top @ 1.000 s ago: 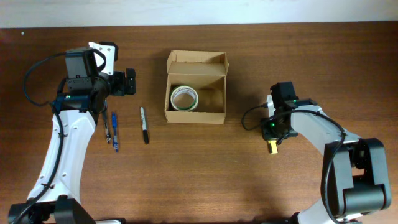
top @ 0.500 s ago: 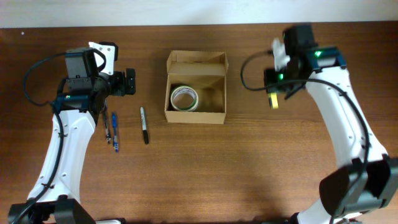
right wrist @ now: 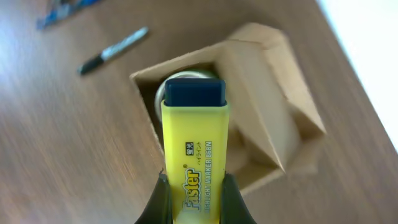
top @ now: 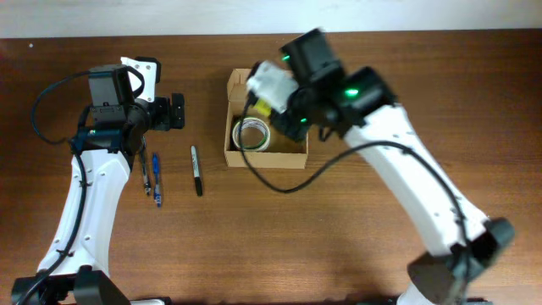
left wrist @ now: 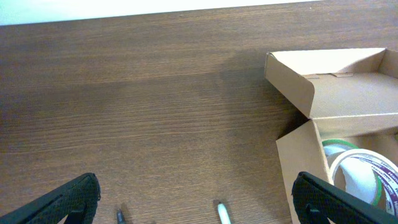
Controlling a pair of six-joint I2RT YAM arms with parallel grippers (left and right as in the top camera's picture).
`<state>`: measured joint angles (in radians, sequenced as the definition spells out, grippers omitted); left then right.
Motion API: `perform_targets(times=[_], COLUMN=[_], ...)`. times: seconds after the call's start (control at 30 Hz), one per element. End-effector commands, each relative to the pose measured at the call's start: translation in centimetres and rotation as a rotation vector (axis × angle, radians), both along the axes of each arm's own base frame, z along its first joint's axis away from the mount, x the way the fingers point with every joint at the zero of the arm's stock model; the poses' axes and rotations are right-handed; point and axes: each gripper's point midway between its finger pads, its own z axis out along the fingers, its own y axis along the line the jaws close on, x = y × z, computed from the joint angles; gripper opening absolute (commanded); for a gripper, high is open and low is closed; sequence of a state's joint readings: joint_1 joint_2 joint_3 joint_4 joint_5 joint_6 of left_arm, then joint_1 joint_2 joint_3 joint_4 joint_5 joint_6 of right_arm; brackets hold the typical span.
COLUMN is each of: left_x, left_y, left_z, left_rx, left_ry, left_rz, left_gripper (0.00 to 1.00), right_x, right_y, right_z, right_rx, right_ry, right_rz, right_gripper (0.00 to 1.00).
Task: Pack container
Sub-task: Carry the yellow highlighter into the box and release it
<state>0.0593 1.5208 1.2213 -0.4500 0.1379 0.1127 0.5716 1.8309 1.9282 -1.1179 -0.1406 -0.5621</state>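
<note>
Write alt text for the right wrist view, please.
The right claw grips a yellow highlighter with a dark cap, held above the open cardboard container. A black marker lies on the wooden table at upper left.

yellow highlighter point(right wrist: 194, 149) printed "Faster", smaller print beside it illegible
</note>
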Motion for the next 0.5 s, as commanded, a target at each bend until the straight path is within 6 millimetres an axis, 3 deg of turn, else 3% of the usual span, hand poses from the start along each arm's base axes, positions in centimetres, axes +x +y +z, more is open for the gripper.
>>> perform_targets(times=[0.0, 0.23, 0.47], left_x=[0.3, 0.3, 0.3], left_y=[0.2, 0.2, 0.2], left_z=[0.4, 0.4, 0.4], left_rx=[0.016, 0.015, 0.016], left_ry=[-0.01, -0.01, -0.01], left_rz=[-0.006, -0.006, -0.006], left_gripper=[0.99, 0.99, 0.99], right_x=[0.7, 1.2, 1.5], right_y=[1.4, 2.2, 2.4], right_z=[-3.9, -10.0, -13.7], right_rx=[-0.107, -0.163, -0.2], right_ry=[-0.007, 0.102, 0.165], right_rz=[0.174, 0.235, 0.249], right_gripper=[0.04, 0.04, 0.04])
